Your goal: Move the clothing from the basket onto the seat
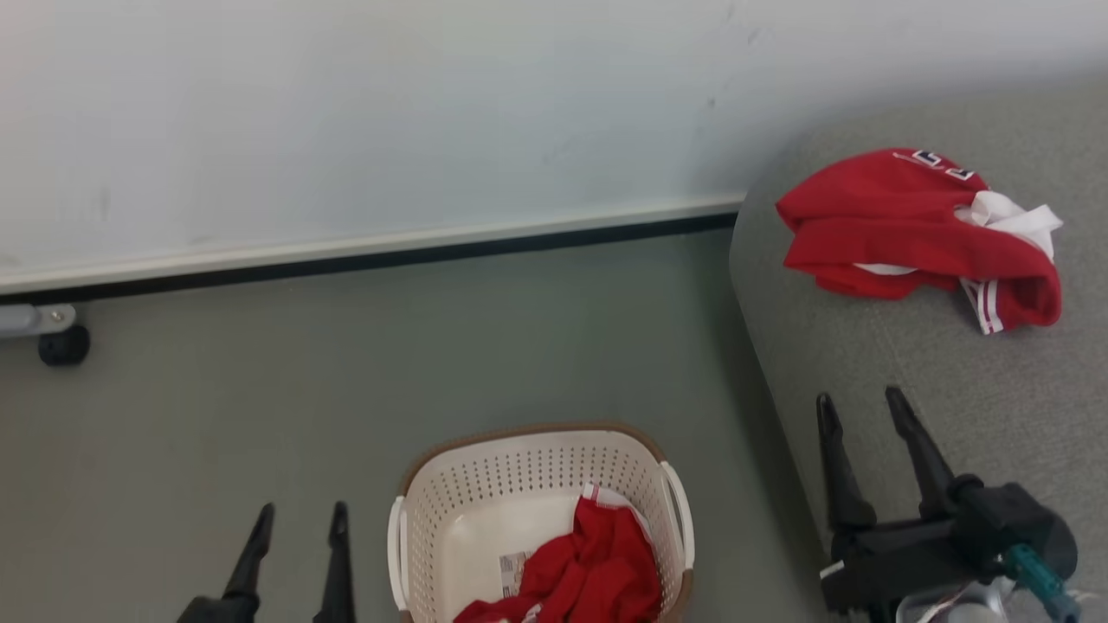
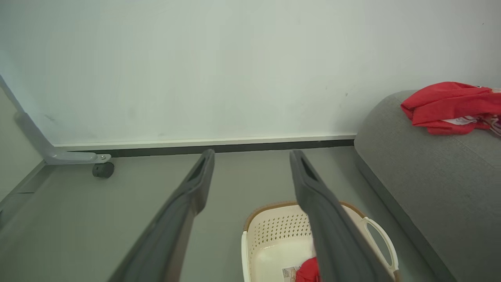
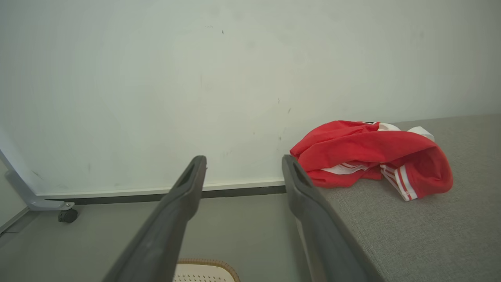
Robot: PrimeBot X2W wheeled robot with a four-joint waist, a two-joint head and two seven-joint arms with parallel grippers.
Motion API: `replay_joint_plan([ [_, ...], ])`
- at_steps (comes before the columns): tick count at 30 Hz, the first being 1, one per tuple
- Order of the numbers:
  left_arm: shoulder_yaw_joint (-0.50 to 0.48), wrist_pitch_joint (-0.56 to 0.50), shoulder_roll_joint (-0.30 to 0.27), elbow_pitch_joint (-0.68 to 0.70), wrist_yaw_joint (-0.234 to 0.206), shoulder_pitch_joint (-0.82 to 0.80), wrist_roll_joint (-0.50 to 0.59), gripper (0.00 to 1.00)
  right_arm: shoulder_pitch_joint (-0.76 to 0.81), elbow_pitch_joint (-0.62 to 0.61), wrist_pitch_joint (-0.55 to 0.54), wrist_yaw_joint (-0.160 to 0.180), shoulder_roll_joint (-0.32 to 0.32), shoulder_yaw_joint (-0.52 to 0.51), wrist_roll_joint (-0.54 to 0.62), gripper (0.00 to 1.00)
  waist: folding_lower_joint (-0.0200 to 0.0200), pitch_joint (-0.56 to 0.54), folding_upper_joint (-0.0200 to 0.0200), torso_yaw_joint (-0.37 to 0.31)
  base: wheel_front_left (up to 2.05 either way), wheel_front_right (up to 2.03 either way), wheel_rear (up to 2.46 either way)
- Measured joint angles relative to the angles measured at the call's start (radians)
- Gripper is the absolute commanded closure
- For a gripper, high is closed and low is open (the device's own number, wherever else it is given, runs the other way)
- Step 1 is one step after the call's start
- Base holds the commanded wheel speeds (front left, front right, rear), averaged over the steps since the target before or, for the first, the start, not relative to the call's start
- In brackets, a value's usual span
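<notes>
Jaws on both arms gape wide, empty; a soft red garment lies crumpled in the perforated cream basket, a second garment on the rounded grey fabric sofa.

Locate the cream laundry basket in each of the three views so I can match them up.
Head view: basket at bottom centre, red clothing inside.
Left wrist view: basket at the bottom, right of centre.
Right wrist view: basket, just its far rim at the bottom edge, left of centre.
Shared landmark: the red garment lying on the grey sofa.
</notes>
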State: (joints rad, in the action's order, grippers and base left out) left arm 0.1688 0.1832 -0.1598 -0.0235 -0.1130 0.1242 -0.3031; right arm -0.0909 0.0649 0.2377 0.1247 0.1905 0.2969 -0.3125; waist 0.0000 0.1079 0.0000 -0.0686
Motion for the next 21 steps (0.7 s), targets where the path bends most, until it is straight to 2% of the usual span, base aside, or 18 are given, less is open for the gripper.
replay_joint_plan([
  [9, 0.109, -0.061, 0.029, -0.048, 0.035, -0.152, 0.053, 0.0, -0.124, -0.041, -0.014, 0.0, 0.02, -0.045, -0.002, 0.0, 0.0001, 0.119, 0.0001, -0.02, 0.0, 0.0, 0.0],
  [21, 0.219, -0.149, 0.054, -0.187, 0.095, -0.343, 0.114, 0.0, -0.287, -0.093, -0.027, 0.0, 0.014, -0.054, -0.002, 0.0, 0.0002, 0.29, 0.0002, -0.07, 0.0, 0.0, 0.0],
])
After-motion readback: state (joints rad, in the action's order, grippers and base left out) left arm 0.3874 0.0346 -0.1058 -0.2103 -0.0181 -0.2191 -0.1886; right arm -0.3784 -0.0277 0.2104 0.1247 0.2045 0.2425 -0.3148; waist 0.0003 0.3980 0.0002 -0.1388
